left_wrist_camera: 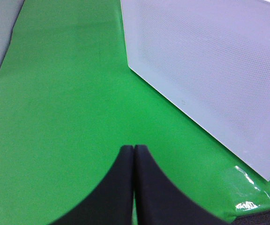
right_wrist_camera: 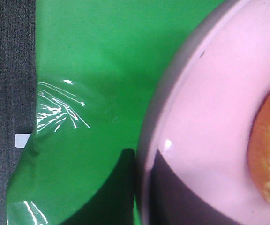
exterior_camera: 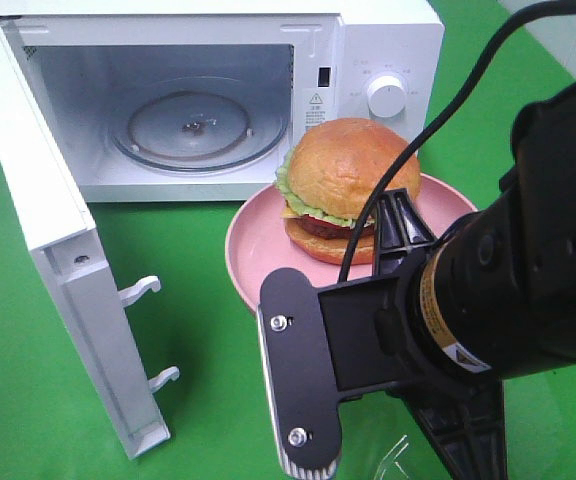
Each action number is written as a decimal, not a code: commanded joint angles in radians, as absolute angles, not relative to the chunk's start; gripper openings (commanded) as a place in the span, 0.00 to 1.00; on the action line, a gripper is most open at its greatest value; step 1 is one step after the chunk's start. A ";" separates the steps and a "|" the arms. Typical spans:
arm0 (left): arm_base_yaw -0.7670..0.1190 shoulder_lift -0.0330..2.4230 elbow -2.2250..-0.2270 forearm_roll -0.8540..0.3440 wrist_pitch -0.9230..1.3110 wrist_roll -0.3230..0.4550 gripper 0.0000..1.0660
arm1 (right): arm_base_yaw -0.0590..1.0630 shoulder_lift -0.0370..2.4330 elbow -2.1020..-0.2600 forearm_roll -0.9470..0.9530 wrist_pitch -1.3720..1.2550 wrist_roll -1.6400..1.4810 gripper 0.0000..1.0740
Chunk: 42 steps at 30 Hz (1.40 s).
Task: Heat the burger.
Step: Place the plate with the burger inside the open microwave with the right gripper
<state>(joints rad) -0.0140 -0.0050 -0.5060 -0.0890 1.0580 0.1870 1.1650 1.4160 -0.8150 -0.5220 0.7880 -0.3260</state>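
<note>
The right hand (right_wrist_camera: 136, 157) pinches the plate (exterior_camera: 251, 248) by its rim. It should hold it level while sliding it into the microwave (exterior_camera: 388, 40), or the burger (exterior_camera: 348, 180) topples. The left hand (left_wrist_camera: 133, 157) is closed and empty.

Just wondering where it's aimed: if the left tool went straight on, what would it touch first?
Probably the microwave door, at its near edge, after bare green cloth; the shut left tool points just beside it, but depth is unclear.

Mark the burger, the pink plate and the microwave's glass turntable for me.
burger (exterior_camera: 353, 160): exterior high view, top of the bun.
pink plate (exterior_camera: 245, 245): exterior high view, bare left rim.
glass turntable (exterior_camera: 158, 125): exterior high view, left part of the glass.
</note>
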 commanded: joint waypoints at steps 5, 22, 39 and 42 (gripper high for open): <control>-0.012 -0.025 -0.504 -0.092 1.044 0.183 0.00 | 1.165 1.405 -0.819 -0.581 0.690 -0.520 0.00; -0.012 -0.025 -0.504 -0.092 1.044 0.183 0.00 | 1.112 1.413 -0.820 -0.536 0.583 -0.626 0.00; -0.012 -0.025 -0.504 -0.092 1.044 0.183 0.00 | 0.882 1.418 -0.821 -0.274 0.413 -1.087 0.00; -0.012 -0.025 -0.504 -0.092 1.044 0.183 0.00 | 0.840 1.453 -0.840 -0.248 0.411 -1.147 0.00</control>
<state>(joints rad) -0.0140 -0.0050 -0.5060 -0.0890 1.0580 0.1870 0.8680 1.4380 -0.8150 -0.2560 0.4720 -1.0880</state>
